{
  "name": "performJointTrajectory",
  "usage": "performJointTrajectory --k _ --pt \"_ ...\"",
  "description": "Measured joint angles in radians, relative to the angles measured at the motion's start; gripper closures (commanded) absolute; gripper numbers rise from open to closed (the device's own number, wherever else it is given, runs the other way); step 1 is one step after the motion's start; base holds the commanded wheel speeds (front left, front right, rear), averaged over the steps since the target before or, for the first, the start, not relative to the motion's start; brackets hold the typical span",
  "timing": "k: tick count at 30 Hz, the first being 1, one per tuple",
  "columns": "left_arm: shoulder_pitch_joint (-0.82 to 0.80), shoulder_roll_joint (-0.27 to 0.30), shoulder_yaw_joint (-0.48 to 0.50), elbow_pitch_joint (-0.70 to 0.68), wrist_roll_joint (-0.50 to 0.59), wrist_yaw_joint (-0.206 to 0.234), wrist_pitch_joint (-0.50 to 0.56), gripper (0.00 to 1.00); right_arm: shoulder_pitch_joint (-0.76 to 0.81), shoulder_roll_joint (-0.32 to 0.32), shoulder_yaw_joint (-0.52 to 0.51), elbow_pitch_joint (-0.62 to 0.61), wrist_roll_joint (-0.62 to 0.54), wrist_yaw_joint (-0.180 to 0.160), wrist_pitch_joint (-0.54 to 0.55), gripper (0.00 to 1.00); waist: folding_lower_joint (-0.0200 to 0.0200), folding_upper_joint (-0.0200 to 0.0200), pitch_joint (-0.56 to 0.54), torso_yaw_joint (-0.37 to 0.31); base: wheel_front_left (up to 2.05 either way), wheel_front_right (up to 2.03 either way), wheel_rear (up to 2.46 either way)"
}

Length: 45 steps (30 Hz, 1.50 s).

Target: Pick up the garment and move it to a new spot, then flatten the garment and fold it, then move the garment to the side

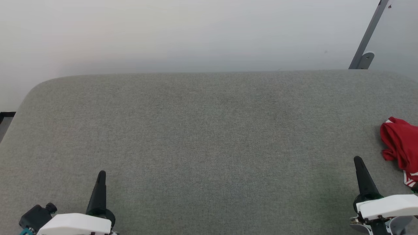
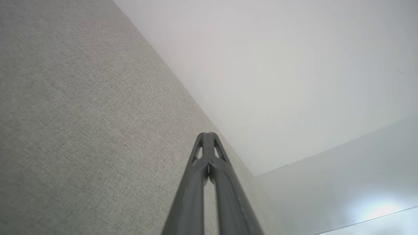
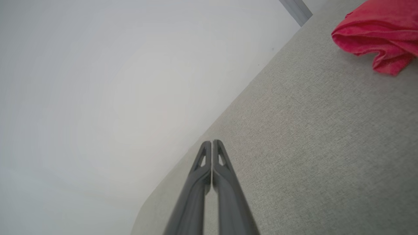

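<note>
Nearest us, our left gripper (image 1: 101, 173) and right gripper (image 1: 358, 160) point across the grey padded surface (image 1: 209, 137), both with jaws pressed together and holding nothing. Just beyond our right gripper, to its right, the red shirt (image 1: 400, 145) lies crumpled at the surface's right edge. Farthest off stands a pale wall (image 1: 196, 32).

Grey fabric surface (image 1: 202, 137), pale wall (image 1: 183, 32), grey metal bar (image 1: 369, 34)

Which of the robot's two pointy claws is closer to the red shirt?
The right gripper, at the head view's lower right: the crumpled red shirt lies close by, untouched. The left gripper sits far across the grey surface.
</note>
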Motion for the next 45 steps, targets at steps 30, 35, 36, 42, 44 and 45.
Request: performJointTrajectory --k 30,35,36,42,44,45 --pt "-0.063 -0.013 0.026 0.027 -0.274 0.000 0.077 1.00 -0.045 0.038 -0.009 0.021 0.268 0.000 0.062 1.00 0.0000 0.0000 0.005 -0.009 0.00 0.00 0.00" --pt "-0.068 -0.016 0.030 0.031 -0.312 0.000 0.090 1.00 -0.050 0.044 -0.010 0.024 0.306 0.000 0.072 1.00 0.0000 0.0000 0.006 -0.011 0.00 0.00 0.00" --pt "-0.070 -0.016 0.031 0.031 -0.317 0.000 0.092 1.00 -0.053 0.045 -0.010 0.025 0.314 0.000 0.074 1.00 0.0000 0.0000 0.006 -0.011 0.00 0.00 0.00" --pt "-0.082 -0.020 0.035 0.036 -0.365 0.000 0.105 1.00 -0.059 0.052 -0.012 0.027 0.356 0.000 0.085 1.00 0.0000 0.0000 0.007 -0.013 0.00 0.00 0.00" --pt "-0.083 -0.021 0.037 0.037 -0.376 0.000 0.110 1.00 -0.061 0.054 -0.012 0.027 0.370 0.000 0.087 1.00 0.0000 0.0000 0.007 -0.014 0.00 0.00 0.00" --pt "-0.085 -0.021 0.038 0.038 -0.382 0.000 0.111 1.00 -0.063 0.055 -0.013 0.028 0.377 0.000 0.089 1.00 0.0000 0.0000 0.007 -0.014 0.00 0.00 0.00"
